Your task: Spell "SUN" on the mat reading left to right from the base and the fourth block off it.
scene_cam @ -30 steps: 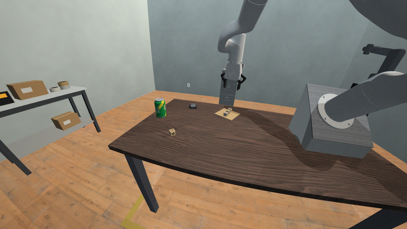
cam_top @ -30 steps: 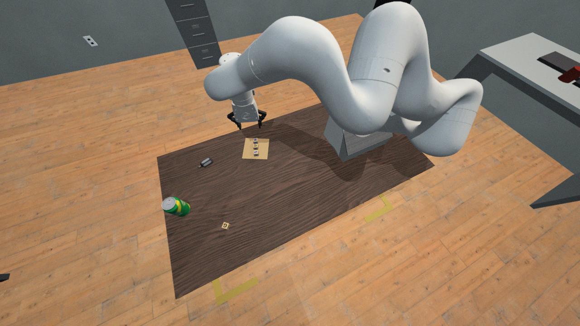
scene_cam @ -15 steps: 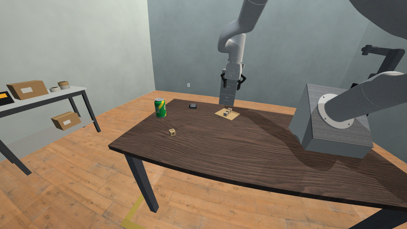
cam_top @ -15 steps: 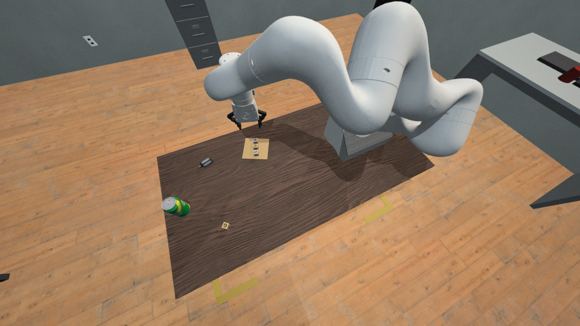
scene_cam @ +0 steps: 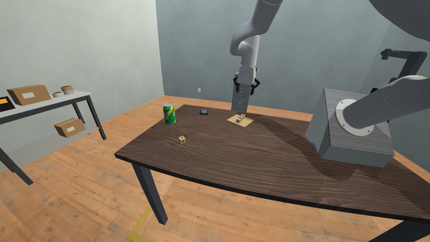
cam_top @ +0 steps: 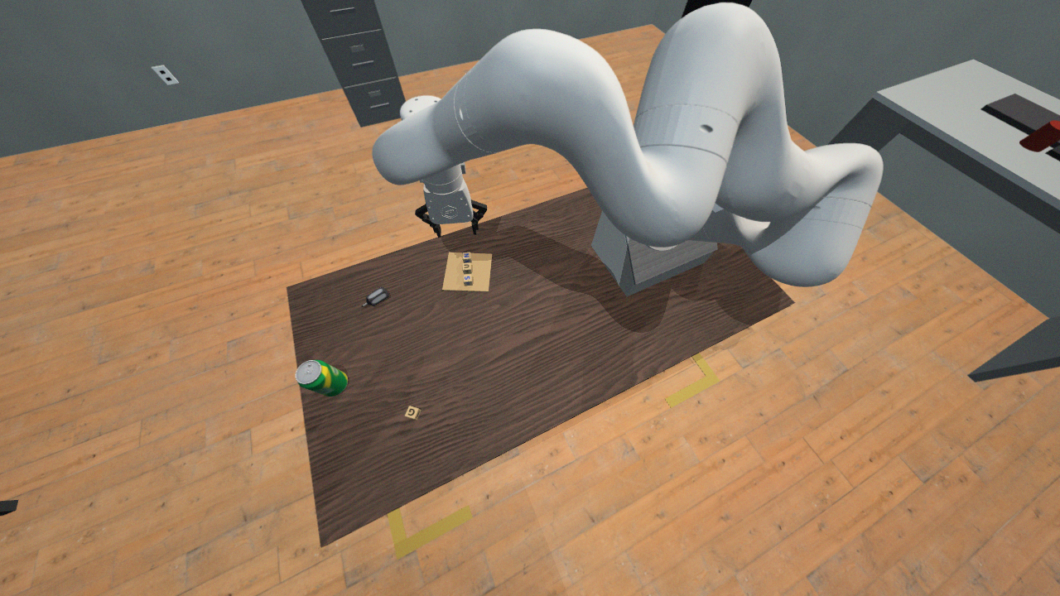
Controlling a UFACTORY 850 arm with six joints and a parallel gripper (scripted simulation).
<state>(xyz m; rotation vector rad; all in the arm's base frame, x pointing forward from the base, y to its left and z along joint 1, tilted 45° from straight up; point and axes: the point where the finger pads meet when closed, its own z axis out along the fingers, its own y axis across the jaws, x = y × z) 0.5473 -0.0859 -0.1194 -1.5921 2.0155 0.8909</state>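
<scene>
A tan mat (cam_top: 462, 273) lies on the dark wooden table, also seen in the exterior view (scene_cam: 240, 120). Three small letter blocks (cam_top: 466, 267) stand on it close together in a straight row; they also show in the exterior view (scene_cam: 240, 118). Their letters are too small to read surely. A fourth block marked G (cam_top: 411, 411) lies off the mat near the table's front left, also in the exterior view (scene_cam: 181, 139). My gripper (cam_top: 451, 227) (scene_cam: 246, 89) is open and empty, well above the mat's far edge.
A green can (cam_top: 321, 376) (scene_cam: 169, 114) stands near the table's left edge. A small dark object (cam_top: 376, 297) (scene_cam: 203, 112) lies left of the mat. The robot's grey base (cam_top: 652, 255) stands on the right of the table. A filing cabinet (cam_top: 355, 59) stands beyond the table.
</scene>
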